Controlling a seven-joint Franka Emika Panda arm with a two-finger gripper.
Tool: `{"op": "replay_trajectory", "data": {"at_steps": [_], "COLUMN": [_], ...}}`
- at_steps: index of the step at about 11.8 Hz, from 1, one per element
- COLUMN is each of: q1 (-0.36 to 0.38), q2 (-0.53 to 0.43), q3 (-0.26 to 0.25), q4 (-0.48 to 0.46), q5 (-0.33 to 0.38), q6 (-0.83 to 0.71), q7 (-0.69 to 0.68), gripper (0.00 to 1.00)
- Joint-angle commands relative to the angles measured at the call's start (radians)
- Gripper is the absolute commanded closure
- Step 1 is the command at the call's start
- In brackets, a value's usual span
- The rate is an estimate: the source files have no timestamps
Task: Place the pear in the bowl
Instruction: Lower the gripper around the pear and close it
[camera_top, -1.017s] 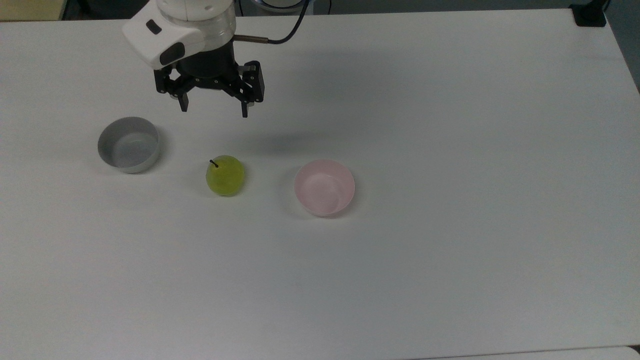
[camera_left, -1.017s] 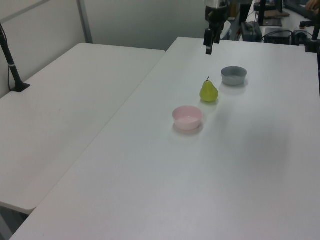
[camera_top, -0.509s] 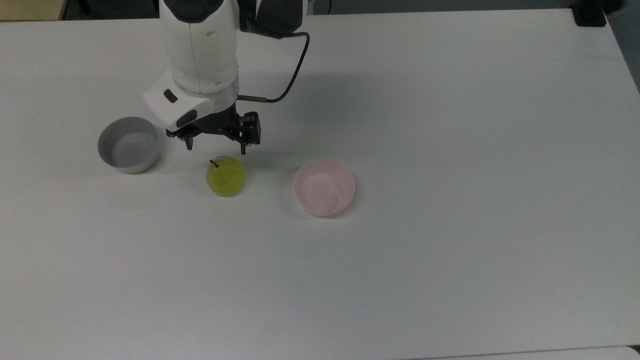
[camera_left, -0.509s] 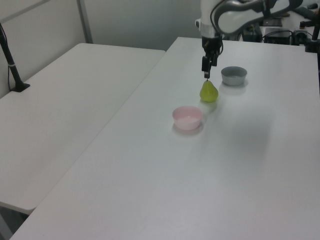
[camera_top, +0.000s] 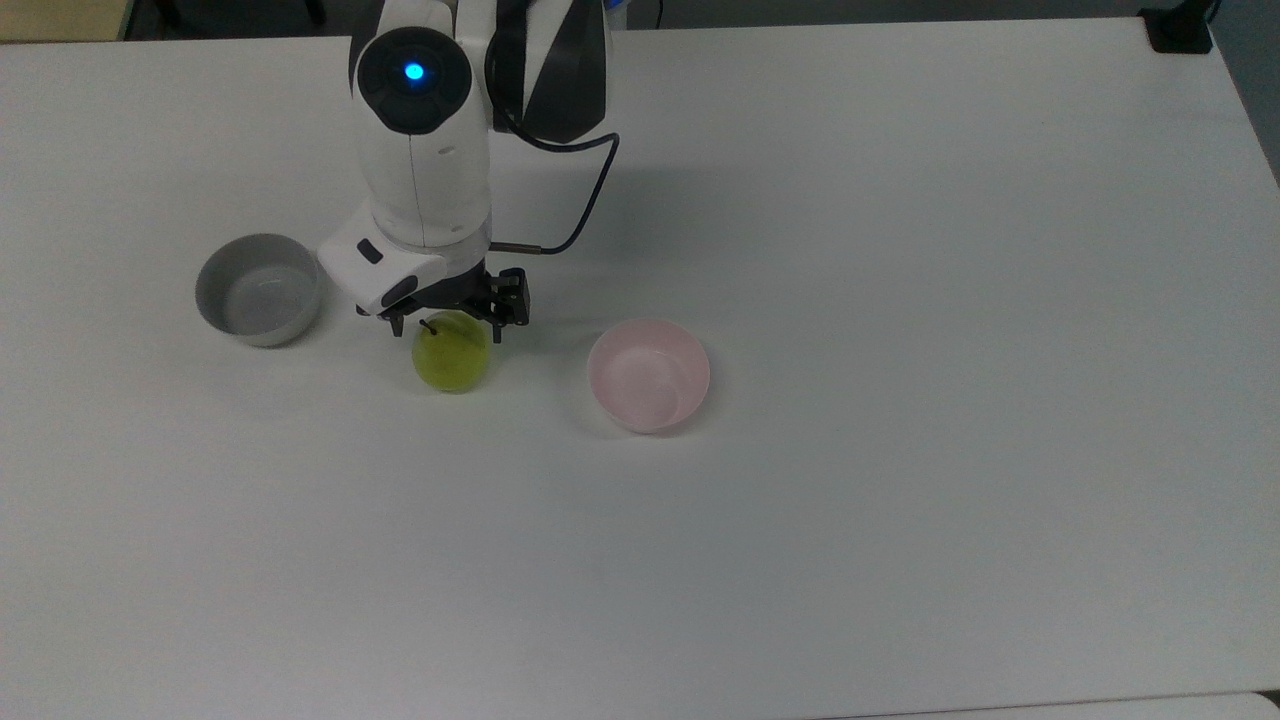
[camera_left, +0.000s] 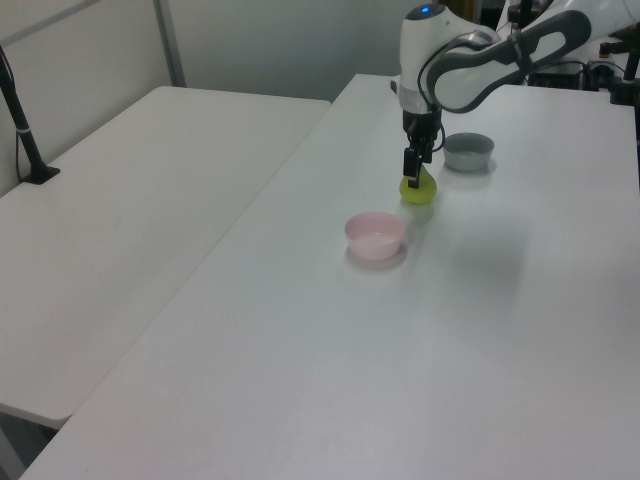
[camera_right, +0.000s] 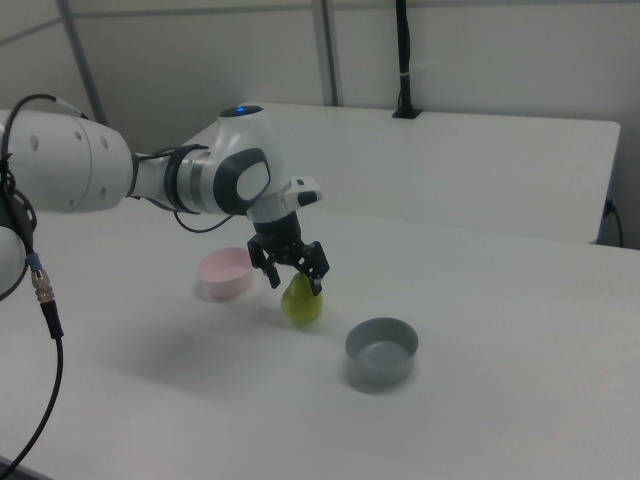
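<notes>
Pear (camera_top: 452, 357) is sitting on the table (camera_top: 900, 500), between both bowls. We are bracketing its neck with the gripper (camera_top: 447, 328) spread wide; closing, then carrying to the pink bowl (camera_top: 650, 375), comes next.

My arm (camera_top: 425, 170) is glossy white, built of rounded shells with dark grey bands at the joints. A round dark cap (camera_top: 414, 72) on one joint carries a small blue light. A thin black cable (camera_top: 590, 190) loops out from my wrist to a short metal plug. The wrist flange is a white block with dark oval insets. My gripper (camera_top: 447, 331) is black, angular, with two slim fingers (camera_right: 316, 284).
</notes>
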Motion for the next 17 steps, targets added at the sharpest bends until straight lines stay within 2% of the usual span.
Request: {"op": "replay_trajectory", "data": {"at_steps": [1,6,7,9,10,12,15,17], "q1": [0.0,0.0,0.0,-0.002,-0.002,-0.002,-0.002,0.0], "q2": [0.028,0.04,0.046,0.046,0.046,0.039,-0.018,-0.042], "q3": [0.004,0.005,0.005,0.005,0.005,0.005,0.005,0.005], "q4": [-0.022,-0.049,-0.049,-0.06,-0.06,-0.057,-0.049,0.016], "q5": [-0.01,-0.032,-0.033,-0.033,-0.033,-0.033,-0.03,-0.029], "q6": [0.076,0.083,0.098,0.11,0.11,0.106,0.078,-0.042], "q7": [-0.008,-0.008,-0.008,-0.008,-0.008,-0.009,-0.009,-0.012], "gripper": [0.0,0.0,0.09,0.44,0.55,0.59,0.59,0.59]}}
